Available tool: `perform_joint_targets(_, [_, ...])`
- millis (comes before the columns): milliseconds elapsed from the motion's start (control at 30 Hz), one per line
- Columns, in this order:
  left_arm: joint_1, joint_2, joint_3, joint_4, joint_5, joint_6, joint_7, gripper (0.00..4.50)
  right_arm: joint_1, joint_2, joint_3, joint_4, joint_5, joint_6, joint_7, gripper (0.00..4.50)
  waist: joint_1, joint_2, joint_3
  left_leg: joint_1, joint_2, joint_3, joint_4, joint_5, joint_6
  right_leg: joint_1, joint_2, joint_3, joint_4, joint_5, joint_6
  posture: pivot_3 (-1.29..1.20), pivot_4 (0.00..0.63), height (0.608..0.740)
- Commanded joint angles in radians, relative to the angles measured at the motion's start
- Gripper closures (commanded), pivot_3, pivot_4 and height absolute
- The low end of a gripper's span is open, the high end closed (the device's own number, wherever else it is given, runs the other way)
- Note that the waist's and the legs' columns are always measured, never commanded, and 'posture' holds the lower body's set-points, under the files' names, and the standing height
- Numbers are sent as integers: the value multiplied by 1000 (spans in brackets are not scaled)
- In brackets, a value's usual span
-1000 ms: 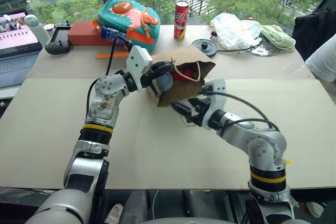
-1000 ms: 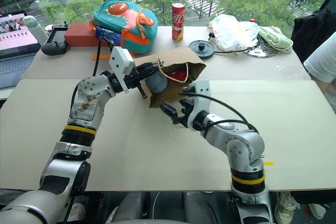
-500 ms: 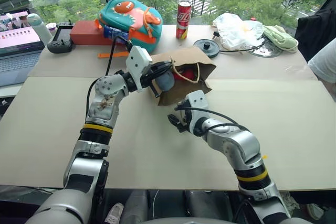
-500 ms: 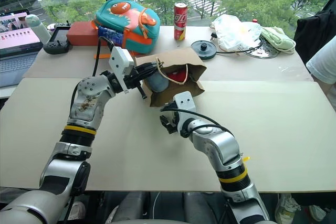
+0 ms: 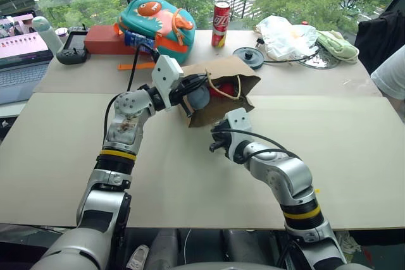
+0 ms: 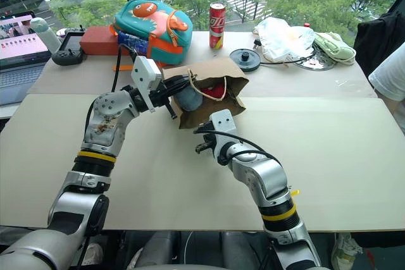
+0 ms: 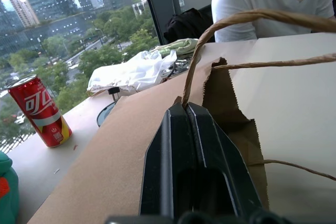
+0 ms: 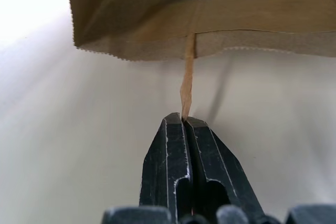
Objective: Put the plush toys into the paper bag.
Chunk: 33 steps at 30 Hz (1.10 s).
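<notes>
The left end effector is pinched tight on a twine handle of the paper bag. A red can stands at twelve o'clock on the desk.

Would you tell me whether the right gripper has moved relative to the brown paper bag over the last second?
Yes. The right gripper moved down toward the table in front of the brown paper bag and has shut on the bag's twine handle.
</notes>
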State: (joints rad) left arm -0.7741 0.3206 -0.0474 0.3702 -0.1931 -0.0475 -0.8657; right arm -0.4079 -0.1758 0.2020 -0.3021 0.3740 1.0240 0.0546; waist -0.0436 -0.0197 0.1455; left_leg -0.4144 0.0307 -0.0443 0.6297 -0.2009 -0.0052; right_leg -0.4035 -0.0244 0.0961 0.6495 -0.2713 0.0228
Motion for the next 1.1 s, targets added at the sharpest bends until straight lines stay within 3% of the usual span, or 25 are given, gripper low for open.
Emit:
perform_joint_targets(33, [-14, -1, 3, -13, 0, -19, 6, 4500, -2, 9, -51, -42, -14, -18, -1, 4478, 0, 0, 0, 0, 0, 0, 0, 0, 0, 0, 0, 0, 0, 0, 0, 0, 150, 739])
perform_joint_targets(333, [-13, -20, 15, -62, -61, 73, -11, 4500, -15, -68, -128, -247, 24, -24, 83, 4478, 0, 0, 0, 0, 0, 0, 0, 0, 0, 0, 0, 0, 0, 0, 0, 0, 150, 739])
perform_joint_targets(567, [-53, -44, 83, -181, -252, 357, 3, 4500, -63, -177, -274, -483, 151, 117, 149, 4478, 0, 0, 0, 0, 0, -1, 0, 0, 0, 0, 0, 0, 0, 0, 0, 0, 150, 739])
perform_joint_targets(700, [-107, -51, 160, -182, -401, 600, 57, 4500, -182, -198, -351, -531, 214, 225, 139, 4478, -3, 0, 0, 0, 0, -1, 1, 0, 0, 0, 0, 0, 1, 0, 0, 0, 150, 739])
perform_joint_targets(900, [-94, -2, 115, -108, -359, 723, 71, 4500, -256, -192, -372, -543, 267, 338, 129, 4478, -3, 0, 0, 4, 0, -1, 0, 0, 0, 2, 1, 0, 1, 0, 0, 0, 150, 739])
perform_joint_targets(1100, [-74, 6, 79, -104, -348, 763, 46, 4500, -204, -180, -338, -539, 264, 413, 113, 4478, 2, 0, 0, 0, 0, -1, 0, 0, 0, 0, 0, 0, 1, 0, 0, 0, 150, 739])
